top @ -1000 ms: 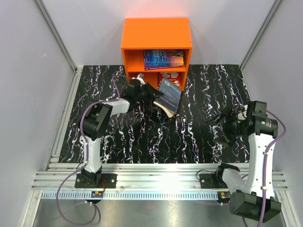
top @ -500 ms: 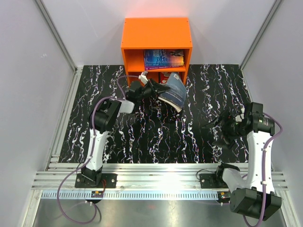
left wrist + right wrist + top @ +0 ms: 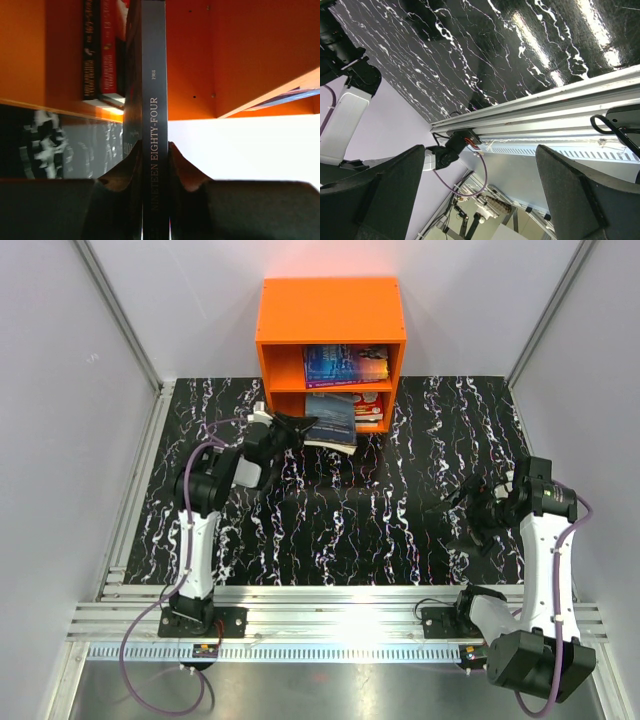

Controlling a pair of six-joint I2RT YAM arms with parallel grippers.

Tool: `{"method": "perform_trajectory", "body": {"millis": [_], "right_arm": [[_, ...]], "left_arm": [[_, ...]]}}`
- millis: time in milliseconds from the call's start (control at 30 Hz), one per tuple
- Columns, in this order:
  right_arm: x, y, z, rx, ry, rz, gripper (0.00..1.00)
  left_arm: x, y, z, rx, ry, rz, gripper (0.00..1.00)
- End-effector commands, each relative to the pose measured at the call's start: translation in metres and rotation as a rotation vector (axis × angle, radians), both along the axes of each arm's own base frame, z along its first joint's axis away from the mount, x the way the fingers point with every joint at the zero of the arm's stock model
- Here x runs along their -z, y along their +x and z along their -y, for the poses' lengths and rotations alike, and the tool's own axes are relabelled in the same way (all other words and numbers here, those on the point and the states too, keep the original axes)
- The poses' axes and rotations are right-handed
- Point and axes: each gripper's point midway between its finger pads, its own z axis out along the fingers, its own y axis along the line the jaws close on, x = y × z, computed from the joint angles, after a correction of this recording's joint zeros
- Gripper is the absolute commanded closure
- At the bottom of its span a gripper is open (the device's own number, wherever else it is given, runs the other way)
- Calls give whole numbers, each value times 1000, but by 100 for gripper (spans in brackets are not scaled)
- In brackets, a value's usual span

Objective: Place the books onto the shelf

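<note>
The orange shelf (image 3: 330, 315) stands at the back of the mat. Its upper compartment holds a blue book (image 3: 345, 365) lying flat. My left gripper (image 3: 303, 424) is shut on a dark blue-grey book (image 3: 335, 418), which reaches partly into the lower compartment. In the left wrist view the book's spine (image 3: 155, 95), lettered "Nineteen Eighty-Four", runs between the fingers of the left gripper (image 3: 155, 167). Black and red books (image 3: 102, 50) lie inside the shelf (image 3: 240, 55) beside it. My right gripper (image 3: 468, 512) hangs open over the right of the mat, holding nothing, and the right wrist view shows its jaws (image 3: 480, 200) wide apart.
The black marbled mat (image 3: 330, 530) covers the table. An aluminium rail (image 3: 330, 605) runs along the near edge with both arm bases on it. Grey walls close in the left, right and back sides.
My left arm has swung the dark blue-grey book from above the mat toward the shelf, and it now lies level at the lower compartment's mouth. The right arm shifted only slightly.
</note>
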Motion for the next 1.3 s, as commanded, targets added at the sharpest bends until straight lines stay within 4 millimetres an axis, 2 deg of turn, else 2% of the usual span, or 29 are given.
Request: {"method": "perform_trajectory", "body": {"millis": [0,167,267,300,333,400,433,600,633,667,700,800,833,867,900,933,967,1067,1133,1267], "right_arm": [[0,0,-4,-18,22,6,0],[2,-3,-4,-24,14,-1,0],[2,-6,-4,-27,11,-9,0],[3,-9,-4,-30,9,-12,0],[4,-10,-4,-30,6,-13,0],[6,-14,-5,-34,5,-19,0],[6,-15,-4,-34,1,-19,0],[14,-24,-6,-38,5,-42,0],[15,-25,-7,-39,5,-43,0],[17,-27,-7,-40,7,-49,0],[19,-28,-7,-42,6,-56,0],[25,-33,-8,-45,6,-70,0],[26,-33,-8,-45,7,-72,0],[27,-35,-9,-48,9,-77,0],[29,-37,-9,-49,9,-84,0],[30,-38,-9,-53,8,-86,0],[31,-40,-9,-56,2,-89,0],[34,-42,-9,-63,-3,-98,0],[35,-44,-10,-68,0,-106,0],[36,-43,-10,-63,9,-103,0]], "left_arm": [[-96,5,21,-45,-119,257,100],[-90,21,42,-80,-105,206,100],[-88,39,56,-100,-41,162,100],[-75,45,57,-122,-3,107,100],[-85,54,60,-126,1,118,100],[-77,64,66,-120,60,88,100],[-88,72,67,-126,67,102,100],[-51,85,66,-194,117,-2,100],[-46,89,63,-219,122,-19,94],[-50,92,66,-222,113,-16,91],[-34,95,69,-211,127,-40,89],[-27,107,77,-198,123,-37,85],[-23,110,78,-198,128,-40,81],[-21,111,80,-196,143,-38,56],[-22,115,80,-198,144,-35,42],[-14,116,82,-195,158,-39,28],[-11,118,83,-194,164,-41,2],[-1,124,84,-193,183,-51,1],[-4,123,83,-177,172,-37,1],[-41,113,74,-156,196,7,1]]}}
